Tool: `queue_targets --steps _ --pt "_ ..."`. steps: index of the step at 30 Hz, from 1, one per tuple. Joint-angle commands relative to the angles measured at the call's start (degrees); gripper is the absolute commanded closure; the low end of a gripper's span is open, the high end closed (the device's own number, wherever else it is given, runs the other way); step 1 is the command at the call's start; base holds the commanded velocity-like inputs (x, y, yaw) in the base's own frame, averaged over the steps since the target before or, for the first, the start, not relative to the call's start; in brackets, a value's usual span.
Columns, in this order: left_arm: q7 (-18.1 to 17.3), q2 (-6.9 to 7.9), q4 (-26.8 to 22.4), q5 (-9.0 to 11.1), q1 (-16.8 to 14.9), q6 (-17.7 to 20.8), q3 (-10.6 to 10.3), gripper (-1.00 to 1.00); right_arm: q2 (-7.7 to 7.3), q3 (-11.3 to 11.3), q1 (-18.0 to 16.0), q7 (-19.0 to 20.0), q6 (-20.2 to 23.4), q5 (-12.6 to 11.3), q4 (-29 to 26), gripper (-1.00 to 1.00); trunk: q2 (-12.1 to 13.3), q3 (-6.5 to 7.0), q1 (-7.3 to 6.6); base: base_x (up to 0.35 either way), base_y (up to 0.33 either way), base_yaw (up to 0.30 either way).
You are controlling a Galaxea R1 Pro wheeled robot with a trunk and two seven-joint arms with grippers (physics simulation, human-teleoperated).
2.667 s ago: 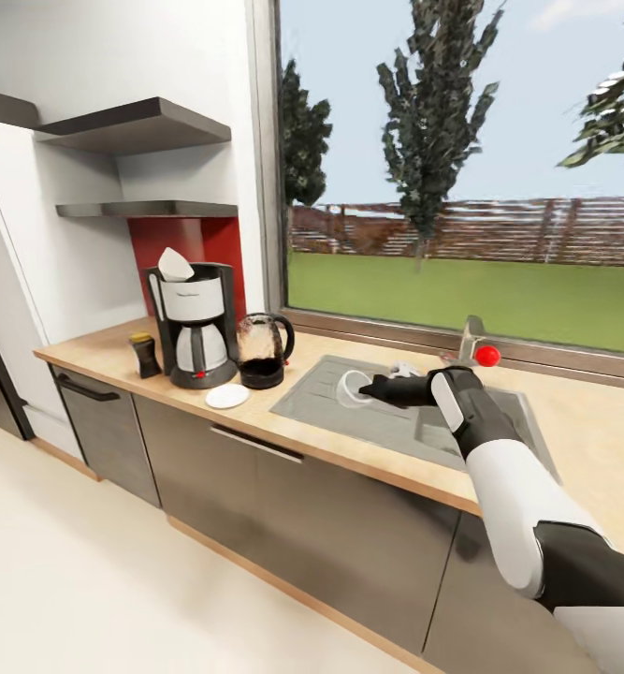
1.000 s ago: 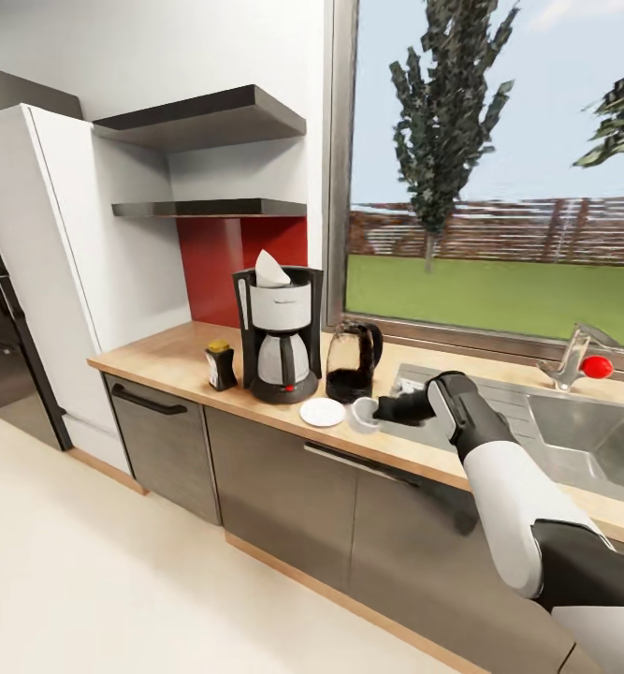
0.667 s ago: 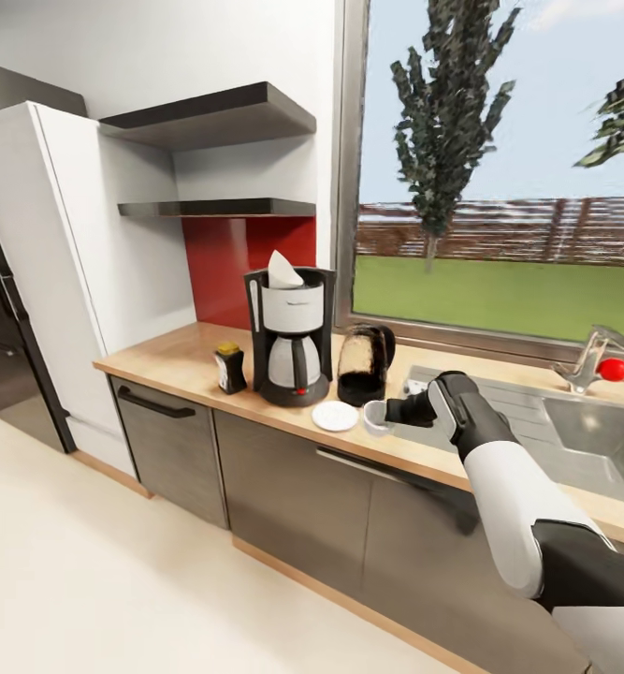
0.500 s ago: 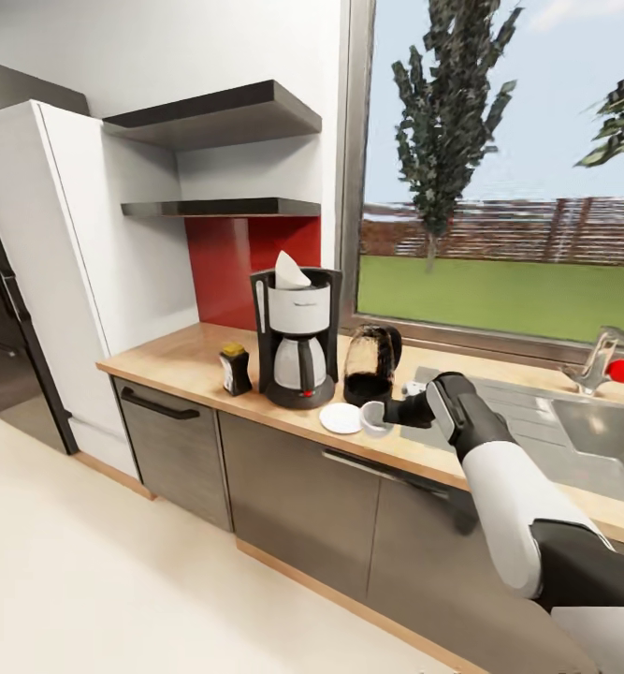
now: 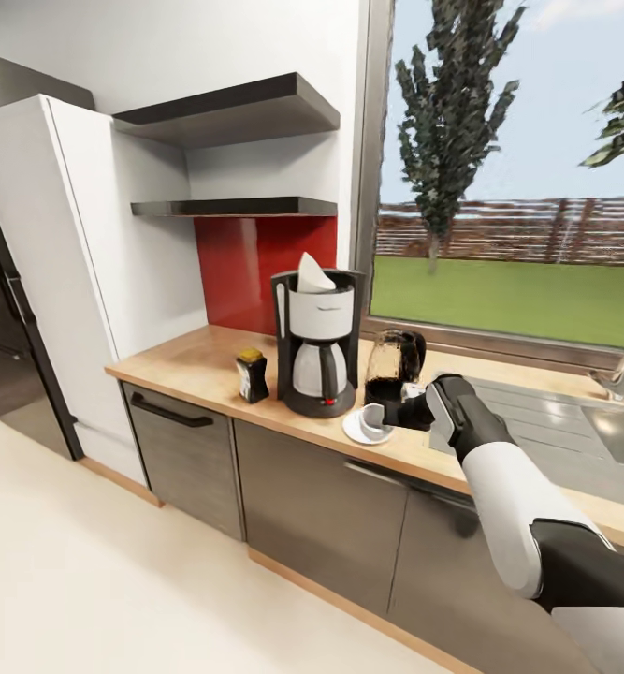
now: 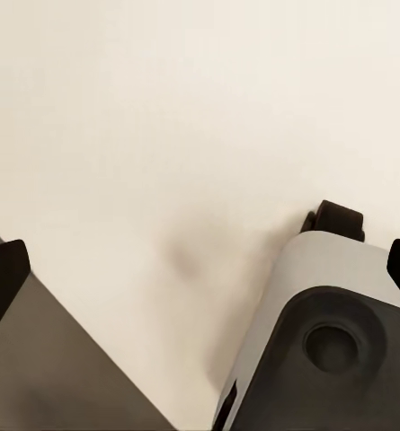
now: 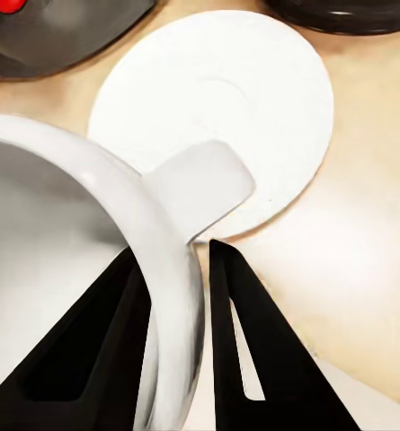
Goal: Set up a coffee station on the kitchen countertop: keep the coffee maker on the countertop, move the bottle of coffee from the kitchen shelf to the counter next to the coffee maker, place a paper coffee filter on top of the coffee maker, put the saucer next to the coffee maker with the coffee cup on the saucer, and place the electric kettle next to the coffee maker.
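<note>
Right hand (image 5: pixel 389 417) holding the cup (image 5: pixel 373 422) over the saucer (image 5: pixel 360 432) on the counter (image 5: pixel 190 360).

Right wrist view: the two dark fingers (image 7: pixel 237 341) are nearly closed, pinching the cup's (image 7: pixel 83 296) rim wall between them, one inside and one outside; the saucer (image 7: pixel 253 99) lies beneath the cup handle. Head view: the cup hangs just above the saucer, whether touching cannot be told. The saucer sits at 4 o'clock of the coffee maker (image 5: pixel 316 342), just beside its base; the kettle (image 5: pixel 393 367) stands at 3 o'clock of the maker; the bottle (image 5: pixel 251 375) at 9 o'clock; the filter (image 5: pixel 312 273) atop the maker. Left wrist view: the left hand's (image 6: pixel 200 269) fingertips stand wide apart over pale floor (image 6: pixel 146 117), holding nothing.
</note>
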Motion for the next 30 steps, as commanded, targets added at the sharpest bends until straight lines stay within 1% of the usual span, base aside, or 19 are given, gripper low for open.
queue_targets --steps 1,7,9,10,13,18,27,30 --pt "0.2 0.01 -0.1 0.3 0.0 0.4 -0.5 -1.00 0.09 -0.4 -0.1 0.1 0.3 0.0 0.0 1.00 0.0 -0.07 0.02 0.159 0.289 0.000" --pt "0.2 0.01 -0.1 0.3 0.0 0.4 -0.5 -1.00 0.03 -0.4 -0.1 0.2 0.3 -0.3 0.0 1.00 0.0 -0.09 0.02 0.173 0.269 -0.021" --pt "0.2 0.01 -0.1 0.3 0.0 0.4 -0.5 -1.00 0.01 -0.4 -0.1 0.2 0.3 -0.8 0.0 1.00 0.0 -0.16 0.02 0.207 0.228 -0.145" --pt "0.2 0.01 -0.1 0.3 0.0 0.4 -0.5 -1.00 0.01 -0.4 -0.1 0.2 0.3 -1.4 0.0 1.00 0.0 -0.21 0.02 0.246 0.220 -0.193" --pt "0.2 0.01 -0.1 0.3 0.0 0.5 -0.5 -1.00 0.00 -0.4 -0.1 0.2 0.3 -1.8 0.0 1.00 0.0 -0.30 0.02 0.254 0.184 -0.122" --pt "0.3 0.01 -0.1 0.3 0.0 0.5 -0.5 -1.00 0.00 -0.4 -0.1 0.2 0.3 -1.9 0.0 1.00 0.0 -0.32 0.02 0.077 0.044 -0.024" --pt "0.4 -0.06 -0.1 0.3 0.0 0.5 -0.6 -1.00 0.00 -0.4 -0.1 0.2 0.3 -1.9 0.0 1.00 0.0 -0.32 0.02 0.003 0.002 -0.240" --pt "0.4 -0.07 -0.1 0.2 0.0 0.5 -0.6 -1.00 0.00 -0.4 -0.1 0.2 0.3 -1.9 0.0 1.00 0.0 -0.32 0.02 0.000 0.000 -0.078"
